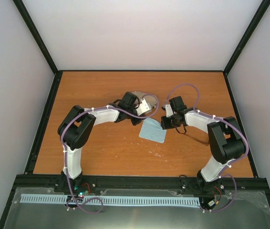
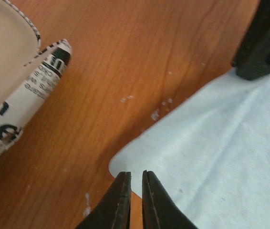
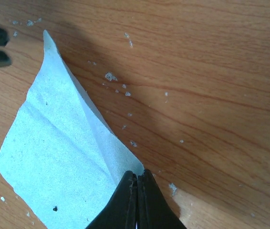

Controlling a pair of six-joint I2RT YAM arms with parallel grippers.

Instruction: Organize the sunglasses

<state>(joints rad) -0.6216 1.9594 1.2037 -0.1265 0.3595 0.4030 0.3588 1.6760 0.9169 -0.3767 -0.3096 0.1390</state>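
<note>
The sunglasses (image 1: pixel 196 138) show only as thin dark arms on the table under my right forearm. A light blue cloth (image 1: pixel 153 130) lies mid-table between both grippers. My right gripper (image 3: pixel 138 175) is shut on one cloth (image 3: pixel 54 148) corner, and that edge is lifted into a fold. My left gripper (image 2: pixel 135 175) hovers at the opposite cloth (image 2: pixel 221 143) corner with a narrow gap between its jaws and nothing in it. The black-lettered case (image 2: pixel 15 105) lies open behind the left gripper.
The case (image 1: pixel 137 94) peeks out behind my left wrist. White specks dot the wooden table (image 1: pixel 101 148). The right gripper's black body (image 2: pixel 264 43) stands at the cloth's far corner. Black frame rails border the table.
</note>
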